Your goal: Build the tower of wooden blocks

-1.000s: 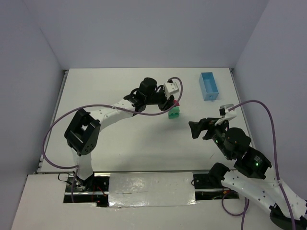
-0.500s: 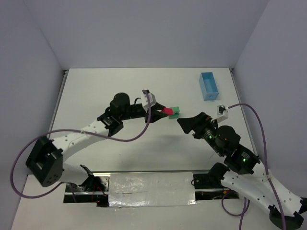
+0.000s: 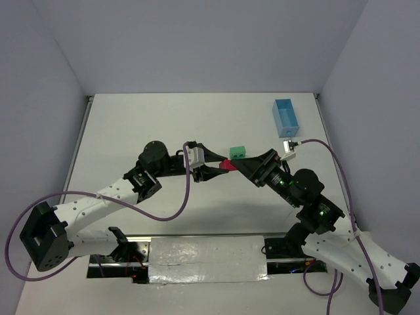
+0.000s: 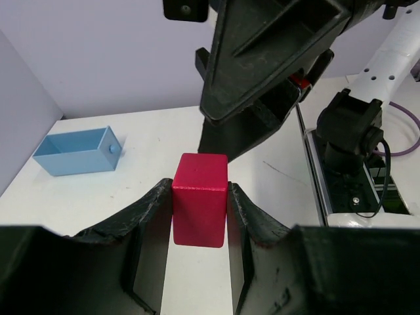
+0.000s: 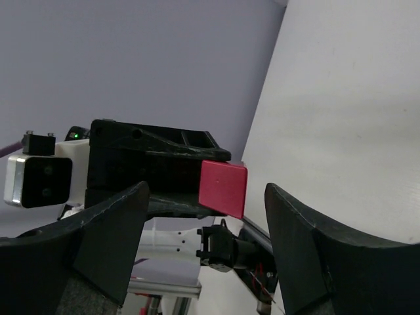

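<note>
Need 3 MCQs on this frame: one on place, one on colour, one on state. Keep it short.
1. Where on the table is the blue tray?
A) far right
B) near left
C) centre

2. The left gripper holds a block of which colour?
A) green
B) red
C) yellow

3. How do the jaws of the right gripper stand?
A) shut on a green cube
B) shut, empty
C) open

Answers:
1 A: the top view shows the tray near the table's far right corner.
2 B: the left wrist view shows a red block clamped between the jaws.
3 C: the right wrist view shows them spread wide, gripping nothing.
</note>
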`<state>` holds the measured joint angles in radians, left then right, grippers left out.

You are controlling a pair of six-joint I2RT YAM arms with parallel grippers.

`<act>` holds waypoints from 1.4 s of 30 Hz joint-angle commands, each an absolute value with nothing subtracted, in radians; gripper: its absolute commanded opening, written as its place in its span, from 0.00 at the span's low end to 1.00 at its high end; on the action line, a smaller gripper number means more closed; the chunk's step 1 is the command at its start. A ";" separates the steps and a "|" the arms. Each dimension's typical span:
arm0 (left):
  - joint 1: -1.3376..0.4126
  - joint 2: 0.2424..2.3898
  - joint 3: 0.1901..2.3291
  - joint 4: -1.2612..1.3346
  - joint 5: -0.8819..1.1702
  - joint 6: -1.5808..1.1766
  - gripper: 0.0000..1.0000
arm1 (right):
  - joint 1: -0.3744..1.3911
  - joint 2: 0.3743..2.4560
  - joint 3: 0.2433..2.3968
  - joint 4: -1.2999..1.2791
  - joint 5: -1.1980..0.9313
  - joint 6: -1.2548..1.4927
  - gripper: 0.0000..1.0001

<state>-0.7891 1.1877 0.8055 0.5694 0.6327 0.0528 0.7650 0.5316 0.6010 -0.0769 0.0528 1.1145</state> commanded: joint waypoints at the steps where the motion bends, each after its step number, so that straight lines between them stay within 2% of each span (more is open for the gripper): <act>1: -0.796 1.169 0.824 0.670 0.699 0.054 0.00 | 0.765 0.567 0.615 0.031 0.005 1.100 0.77; 6: -0.796 1.178 0.833 0.683 0.719 0.037 0.00 | 0.769 0.635 0.650 0.048 -0.057 1.065 0.72; 10: -0.796 1.186 0.842 0.672 0.732 0.037 0.00 | 0.770 0.663 0.679 0.038 -0.055 1.019 0.64; 11: -0.798 1.190 0.845 0.664 0.735 0.038 0.00 | 0.772 0.663 0.684 0.029 -0.054 1.009 0.60; 14: -0.796 1.207 0.864 0.624 0.730 0.052 0.00 | 0.772 0.660 0.698 0.008 -0.044 0.974 0.40; 17: -0.796 1.226 0.890 0.572 0.718 0.066 0.00 | 0.781 0.661 0.718 -0.029 -0.043 0.928 0.27; 21: -0.798 1.267 0.952 0.468 0.677 0.080 0.00 | 0.795 0.684 0.782 -0.139 -0.005 0.862 0.23; 28: -0.804 1.316 1.022 0.371 0.637 0.089 0.00 | 0.879 0.768 0.899 -0.299 0.138 0.762 0.23; 31: -0.805 1.313 1.017 0.373 0.626 0.094 0.00 | 0.882 0.762 0.877 -0.270 0.132 0.768 0.26; 33: -0.805 1.307 1.014 0.373 0.624 0.094 0.00 | 0.884 0.743 0.858 -0.259 0.141 0.772 0.33; 34: -0.805 1.305 1.014 0.370 0.624 0.098 0.00 | 0.882 0.733 0.851 -0.249 0.146 0.775 0.44; 37: -0.805 1.308 1.023 0.338 0.624 0.115 0.00 | 0.882 0.700 0.845 -0.259 0.173 0.778 0.64; 38: -0.805 1.312 1.035 0.328 0.624 0.118 0.00 | 0.876 0.690 0.847 -0.267 0.184 0.778 0.75; 42: -0.805 1.328 1.066 0.275 0.609 0.147 0.00 | 0.822 0.660 0.870 -0.336 0.213 0.759 0.95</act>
<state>-0.8055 1.3190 1.0130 0.2962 0.6289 0.1066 0.8543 0.6895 0.8429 -0.3115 0.1917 0.7856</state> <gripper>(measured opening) 0.453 0.922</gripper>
